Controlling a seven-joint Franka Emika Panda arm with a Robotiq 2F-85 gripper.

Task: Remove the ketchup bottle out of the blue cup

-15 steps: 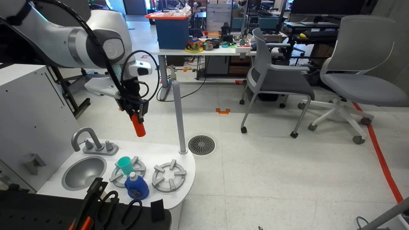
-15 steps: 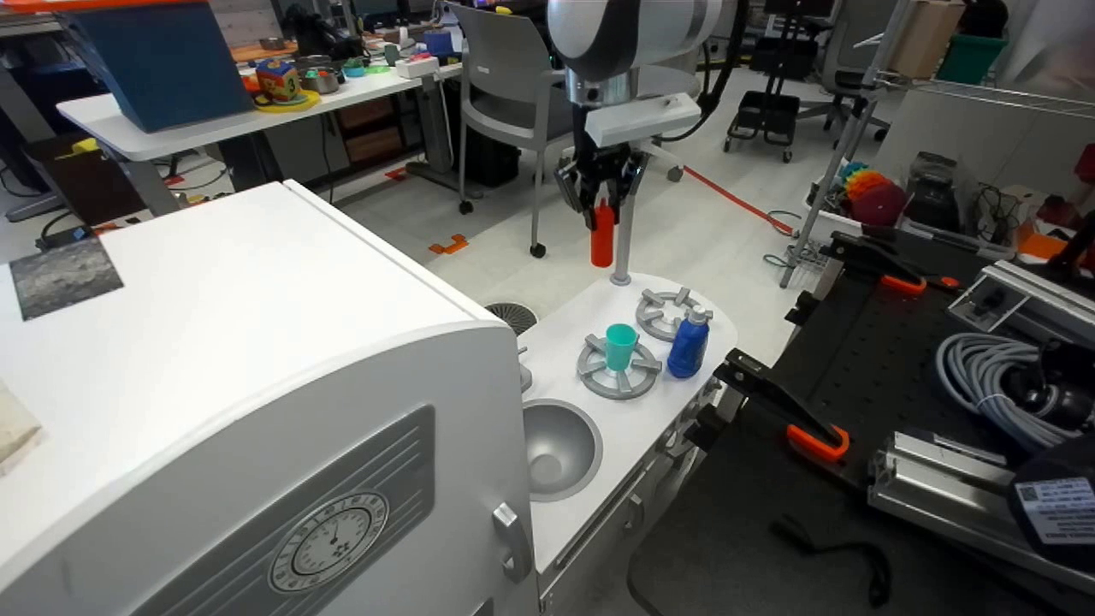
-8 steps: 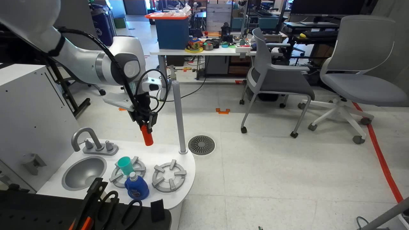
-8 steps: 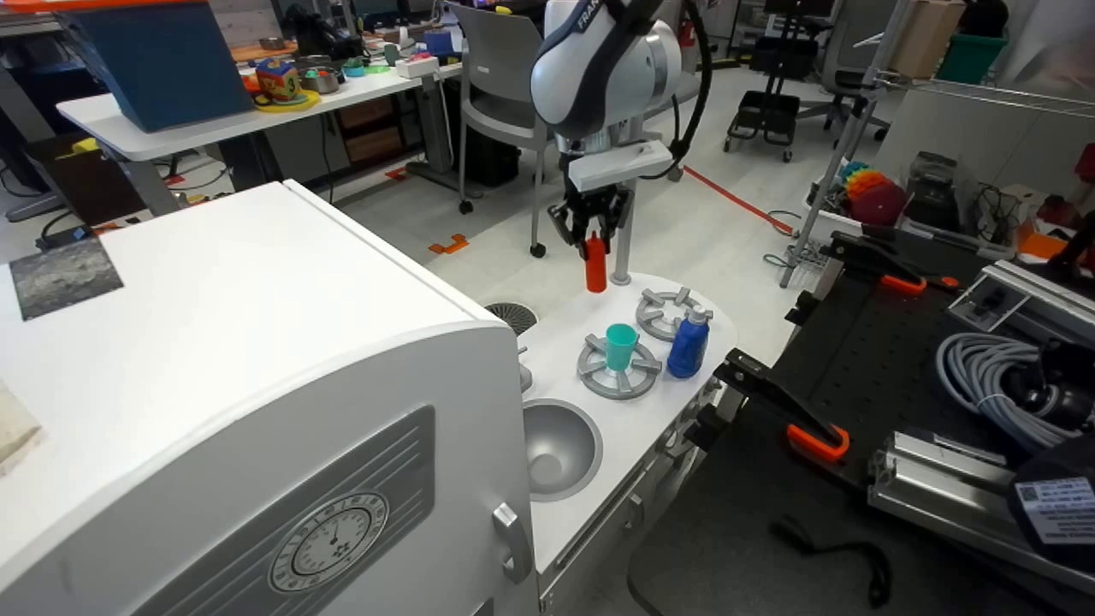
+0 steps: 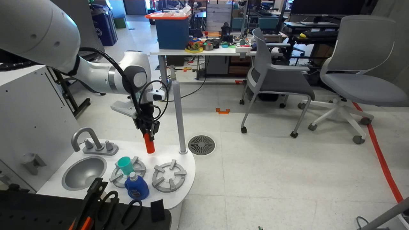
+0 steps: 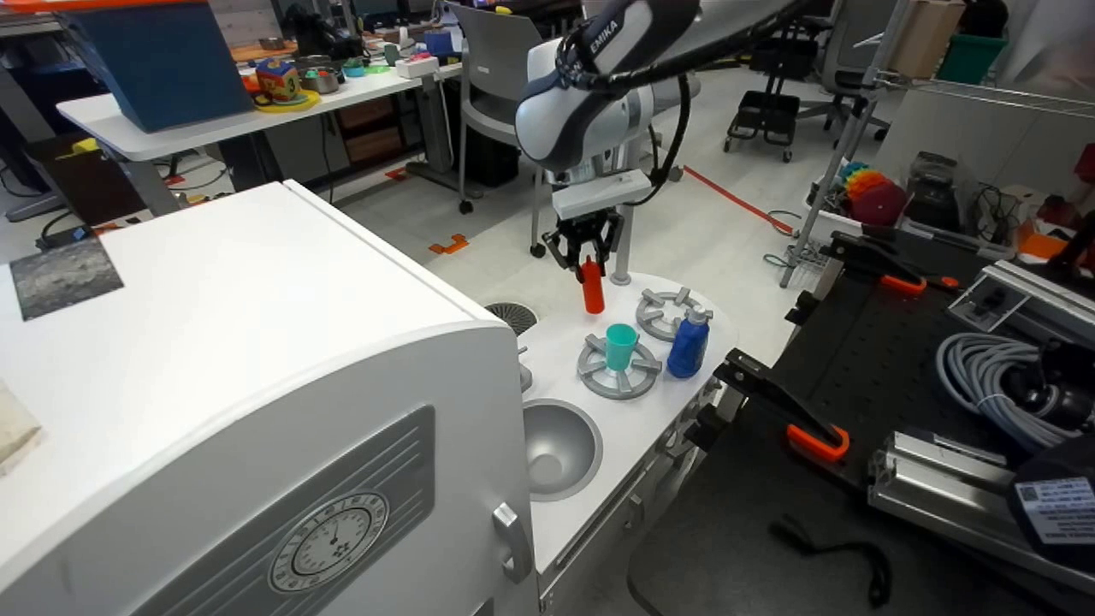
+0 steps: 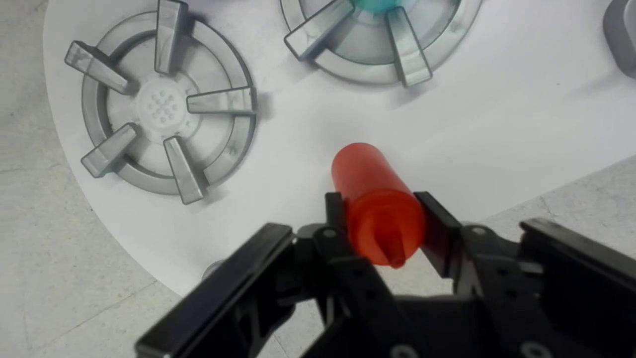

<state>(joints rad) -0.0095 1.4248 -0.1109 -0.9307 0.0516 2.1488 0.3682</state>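
Clamps the ketchup bottle [image 7: 373, 194] between the fingers [image 7: 439, 228], narrowed tight on it; in an exterior view, holds it slightly tilted, on the far side and left of the blue cup [image 6: 620, 346], apart from it; seems to hang above the bench [image 6: 554, 372], but cannot tell surely; by judgement, counts as already taken out; probably leaves only setting down and letting go; reads "EMIKA" on the arm [image 6: 547, 128] and "3" on the toy block [image 6: 278, 80]; on the dark blue bottle [image 5: 136, 187], cannot make out any writing.

A blue, perhaps labelled bottle [image 5: 137, 189] stands near two burners [image 5: 172, 184].
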